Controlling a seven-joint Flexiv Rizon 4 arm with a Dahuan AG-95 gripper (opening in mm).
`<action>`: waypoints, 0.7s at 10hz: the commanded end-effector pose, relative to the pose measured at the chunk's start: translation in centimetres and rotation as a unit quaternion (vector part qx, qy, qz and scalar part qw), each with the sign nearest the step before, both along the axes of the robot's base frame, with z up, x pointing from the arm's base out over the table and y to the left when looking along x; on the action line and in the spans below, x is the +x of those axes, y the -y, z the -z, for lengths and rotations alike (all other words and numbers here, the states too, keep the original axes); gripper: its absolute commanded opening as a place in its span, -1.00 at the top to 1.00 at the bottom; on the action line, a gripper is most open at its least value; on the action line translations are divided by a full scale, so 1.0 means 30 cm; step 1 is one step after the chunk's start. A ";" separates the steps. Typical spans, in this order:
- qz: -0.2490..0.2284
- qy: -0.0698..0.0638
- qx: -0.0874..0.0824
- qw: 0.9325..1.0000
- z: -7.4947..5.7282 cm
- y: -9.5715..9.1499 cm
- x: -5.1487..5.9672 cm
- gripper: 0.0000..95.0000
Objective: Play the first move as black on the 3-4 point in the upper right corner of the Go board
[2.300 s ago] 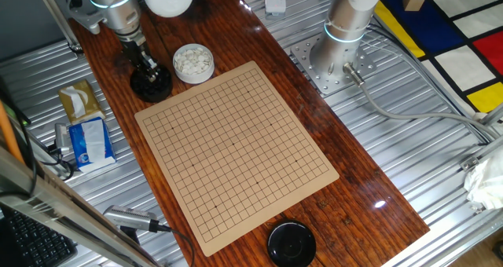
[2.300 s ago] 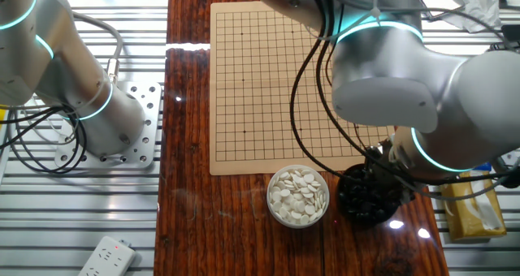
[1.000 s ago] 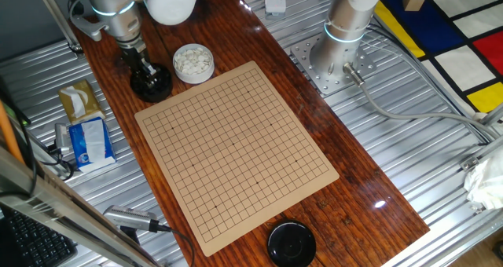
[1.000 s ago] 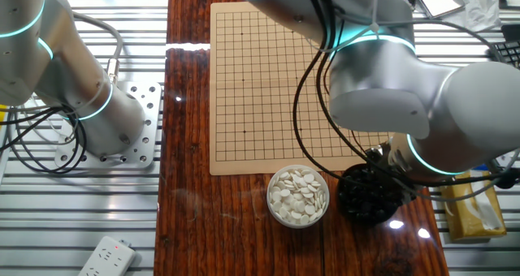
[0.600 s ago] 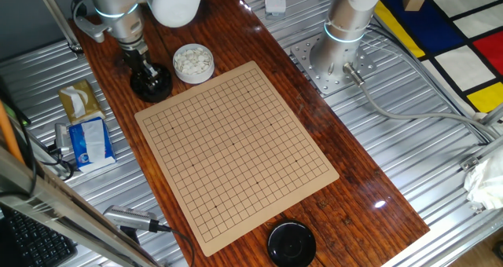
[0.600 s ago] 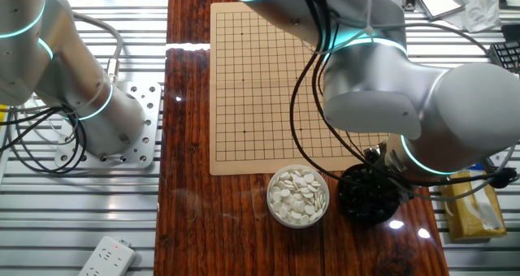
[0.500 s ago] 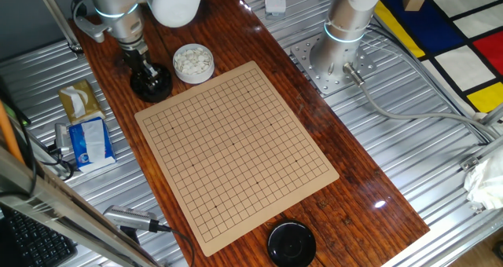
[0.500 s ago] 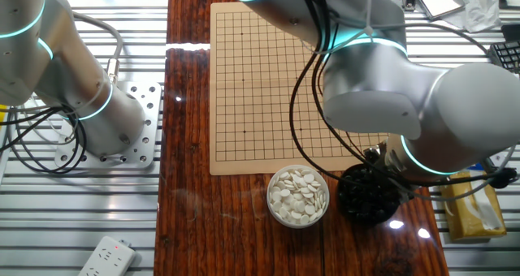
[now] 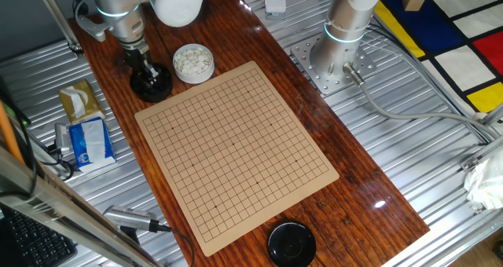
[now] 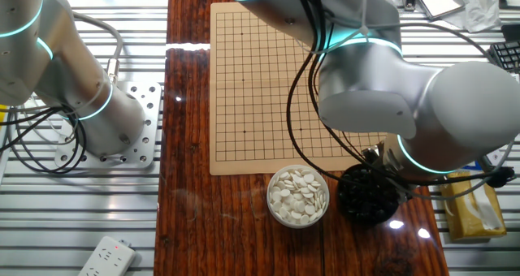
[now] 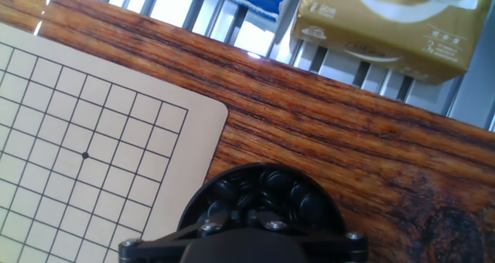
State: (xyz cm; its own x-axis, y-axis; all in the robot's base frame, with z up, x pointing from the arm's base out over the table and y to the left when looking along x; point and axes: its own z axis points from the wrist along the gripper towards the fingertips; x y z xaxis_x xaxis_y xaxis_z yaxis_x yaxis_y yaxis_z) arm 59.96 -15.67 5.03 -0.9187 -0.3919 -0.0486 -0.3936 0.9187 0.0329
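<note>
The black bowl of glossy black stones stands on the wooden table just off the Go board's corner; it also shows in the other fixed view and in the hand view. My gripper points straight down with its fingertips in the bowl, among the stones. The fingertips are hidden by the hand and the dark stones, so I cannot tell whether a single stone is held. The tan Go board carries no stones; its near corner and a star point show in the hand view.
A bowl of white stones stands beside the black bowl. A black lid lies at the board's far end. Tissue packs lie beside the table's edge. A second arm's base stands opposite.
The arm's upper links have shifted slightly. The gripper has stayed at the black bowl.
</note>
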 end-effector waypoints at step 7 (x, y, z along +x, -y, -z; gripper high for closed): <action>-0.003 0.001 0.000 1.000 -0.014 0.021 -0.001 1.00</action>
State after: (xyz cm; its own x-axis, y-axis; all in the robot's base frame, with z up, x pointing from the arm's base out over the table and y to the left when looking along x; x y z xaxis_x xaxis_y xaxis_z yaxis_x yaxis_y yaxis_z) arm 59.95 -16.31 5.55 -0.9158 -0.3985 -0.0504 -0.4002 0.9159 0.0306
